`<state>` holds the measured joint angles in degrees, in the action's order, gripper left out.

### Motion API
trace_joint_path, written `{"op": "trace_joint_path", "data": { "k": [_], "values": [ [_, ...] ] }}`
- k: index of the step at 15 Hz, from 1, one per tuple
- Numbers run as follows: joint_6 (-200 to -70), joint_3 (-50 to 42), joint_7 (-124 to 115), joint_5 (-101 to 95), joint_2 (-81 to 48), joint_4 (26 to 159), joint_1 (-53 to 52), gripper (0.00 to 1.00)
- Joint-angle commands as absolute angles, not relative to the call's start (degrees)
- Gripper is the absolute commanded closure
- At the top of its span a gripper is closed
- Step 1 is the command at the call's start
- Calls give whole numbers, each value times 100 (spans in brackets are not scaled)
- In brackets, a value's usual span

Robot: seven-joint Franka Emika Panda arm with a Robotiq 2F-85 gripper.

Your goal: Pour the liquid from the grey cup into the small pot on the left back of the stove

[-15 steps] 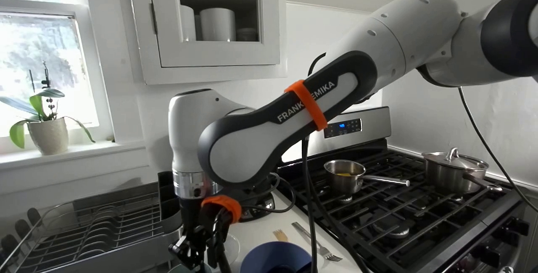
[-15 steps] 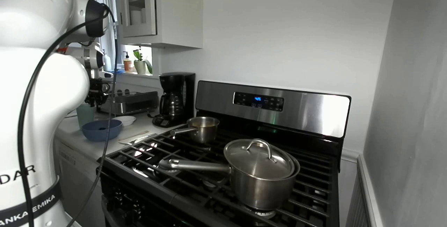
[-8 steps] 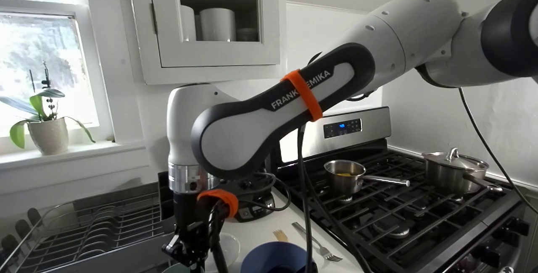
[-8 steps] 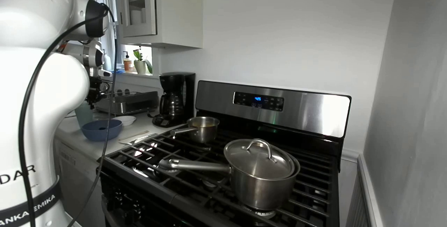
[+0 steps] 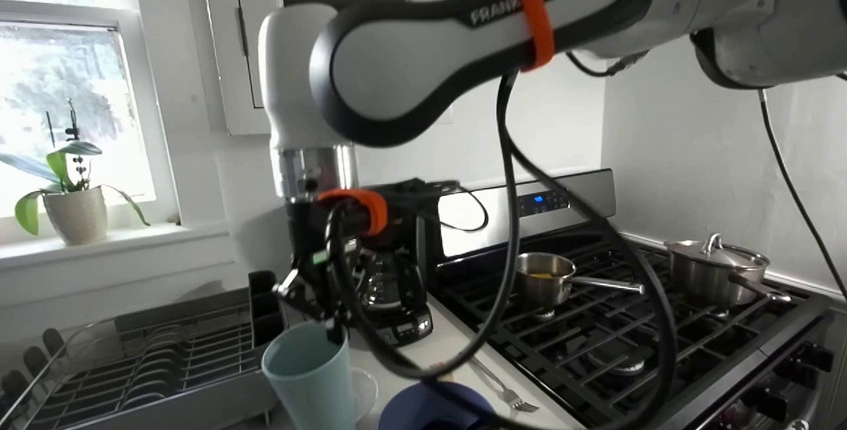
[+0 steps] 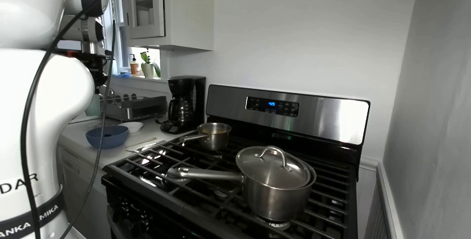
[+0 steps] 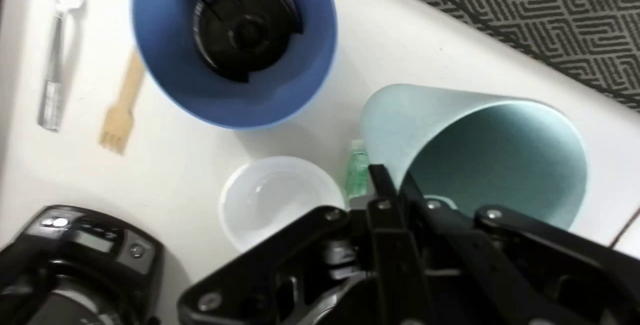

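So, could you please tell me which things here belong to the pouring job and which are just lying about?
For the job: pincer, the cup in its grip, small pot, stove.
Lying about: blue bowl, white bowl, metal fork, wooden fork, coffee maker, dish rack, lidded pot.

Wrist view: cup [image 7: 487, 160] 4 o'clock of bowl [image 7: 245, 102]. In an exterior view, on stove [image 6: 327, 127]: lidded pot [image 6: 274, 202] 4 o'clock of small pot [image 6: 217, 141].

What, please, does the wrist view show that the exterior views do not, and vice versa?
Only the wrist view shows the patterned floor covering and a small green item. Only the exterior views show the small pot, lidded pot, cupboard and potted plant. Wrist and exterior views share the gripper, cup, blue bowl, metal fork and coffee maker.
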<state>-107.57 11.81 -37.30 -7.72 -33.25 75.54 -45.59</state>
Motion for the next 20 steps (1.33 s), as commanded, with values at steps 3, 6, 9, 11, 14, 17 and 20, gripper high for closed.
{"op": "trace_joint_path", "data": {
  "k": [3, 6, 9, 11, 14, 17, 20],
  "values": [
    [-9249, 1056, -4739, -1249, -2127, 8333, -4845, 97],
    [-8595, 1139, -5390, -1287, -1661, 8708, -4874, 97],
    [-8353, 1208, -5912, -1416, -1194, 9152, -4782, 97],
    [-8318, 1322, -5707, -1337, -1554, 8731, -4701, 96],
    [-8309, 1350, -5808, -1355, -1354, 8941, -4651, 96],
    [-8259, 1368, -5747, -1357, -1350, 8919, -4634, 99],
    [-8467, 1369, -5627, -1180, -696, 9382, -4358, 99]
  ]
}}
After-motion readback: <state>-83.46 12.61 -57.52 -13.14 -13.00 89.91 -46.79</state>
